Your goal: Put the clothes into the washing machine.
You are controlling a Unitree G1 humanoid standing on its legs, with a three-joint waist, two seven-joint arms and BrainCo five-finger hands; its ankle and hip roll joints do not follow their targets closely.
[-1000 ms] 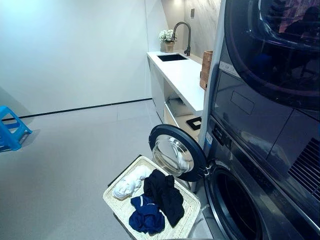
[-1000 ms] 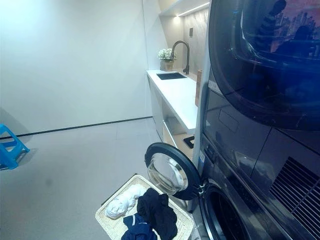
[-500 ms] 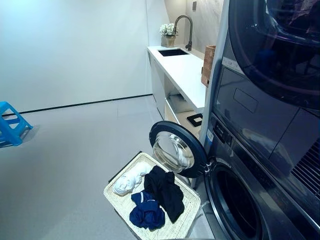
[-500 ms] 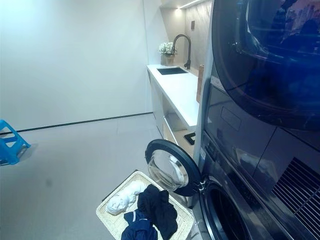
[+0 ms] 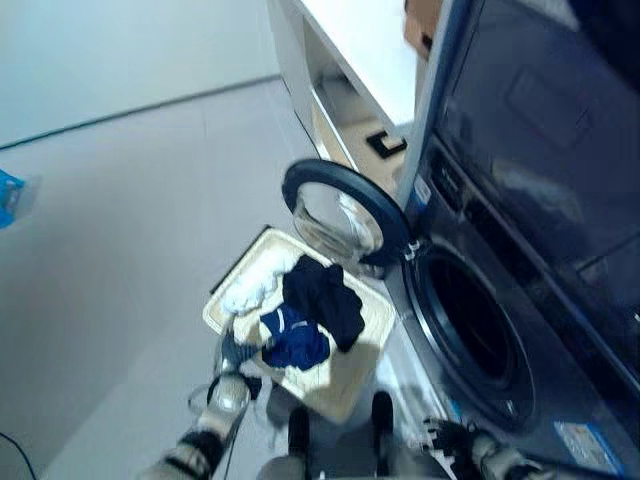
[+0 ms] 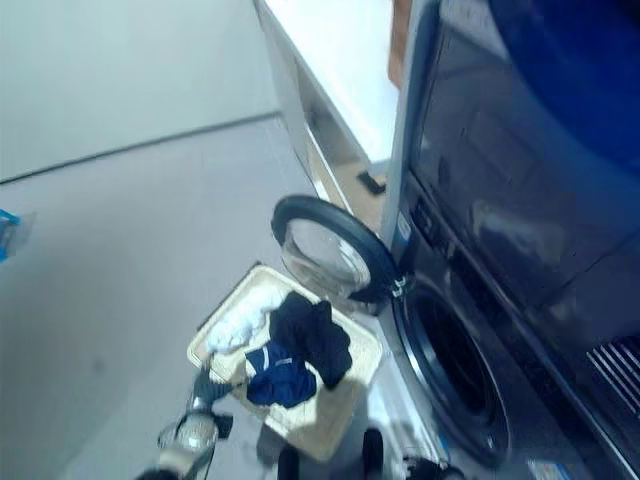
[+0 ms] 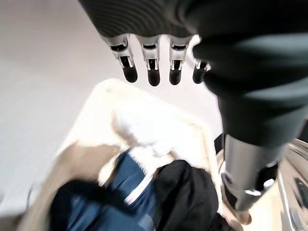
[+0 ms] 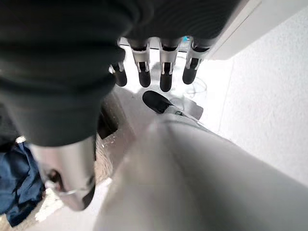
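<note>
Both hands hold nothing, fingers straight and relaxed: left hand point(image 5: 232, 358) beside the basket point(image 5: 352, 372), right hand point(image 5: 447, 437) low. All clothes point(image 5: 308, 312) lie in it. A shallow grasp may drop garments before the washing machine point(image 5: 470, 325).

glossy dark washing machine point(image 5: 500, 230), woven basket point(image 5: 350, 375)

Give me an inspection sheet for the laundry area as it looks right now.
Surface: grey floor, basket standing on it.
Job's things: white cloth, blue garment and black garment lie in the woven basket; washing machine drum open, its door swung out over the basket.
Clutter: nothing seen.
Hands: left hand open at the basket's near edge, holding nothing; right hand low by the machine, open.
Cables: dark cable on the floor at lower left.
Surroundings: white counter beyond the machine; blue object at far left.
</note>
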